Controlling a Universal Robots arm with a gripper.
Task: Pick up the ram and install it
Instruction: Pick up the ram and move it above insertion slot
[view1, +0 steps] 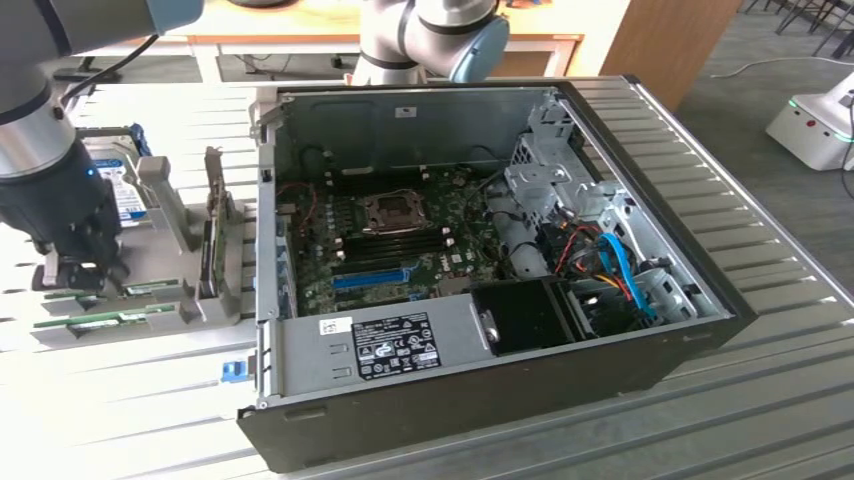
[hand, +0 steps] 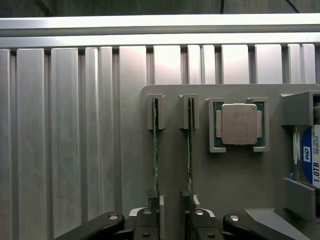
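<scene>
Your gripper (hand: 171, 202) hangs released above the grey holder (hand: 235, 175) on the bench (hand: 65, 125), jaws apart with bare holder in the gap and nothing grasped. You are at the pick-up step. The ram (hand: 155, 150) stands on edge in its slot, just beside a second green stick (hand: 190, 150) that neighbours the processor (hand: 239, 124). Each fingertip sits roughly over one stick, so I judge a clean grasp calls for a sideways shift until the jaws straddle one thin edge alone. Installing into the computer case (view1: 467, 230) is not yet begun.
</scene>
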